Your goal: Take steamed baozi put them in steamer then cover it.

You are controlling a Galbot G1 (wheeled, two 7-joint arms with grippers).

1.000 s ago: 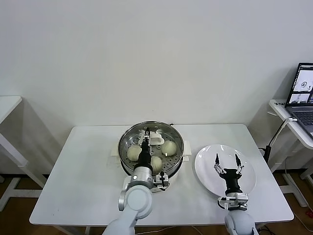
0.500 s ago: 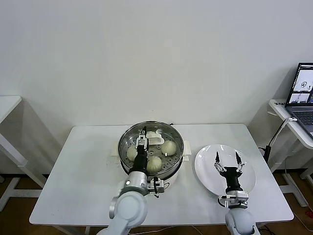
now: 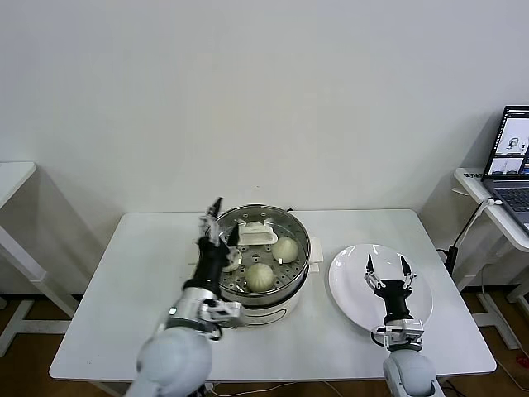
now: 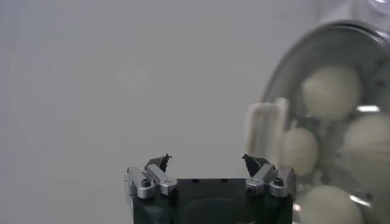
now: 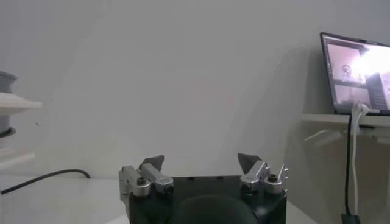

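Baozi (image 3: 259,277) are seen inside the steamer (image 3: 299,285) at mid-bench (image 3: 132,289); two are clear in the head view, a third partly hidden behind the left end effector (image 3: 220,222), which is spread wide and empty beside the rim. The right end effector (image 3: 386,266) is held wide, empty, above the plate (image 3: 351,296). The lid handle (image 3: 255,234) is partly visible.

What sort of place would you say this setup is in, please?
Probably a lab or office test room, not a kitchen: a plain white table against a bare wall, a steamer and plate, and an open laptop on a side desk.
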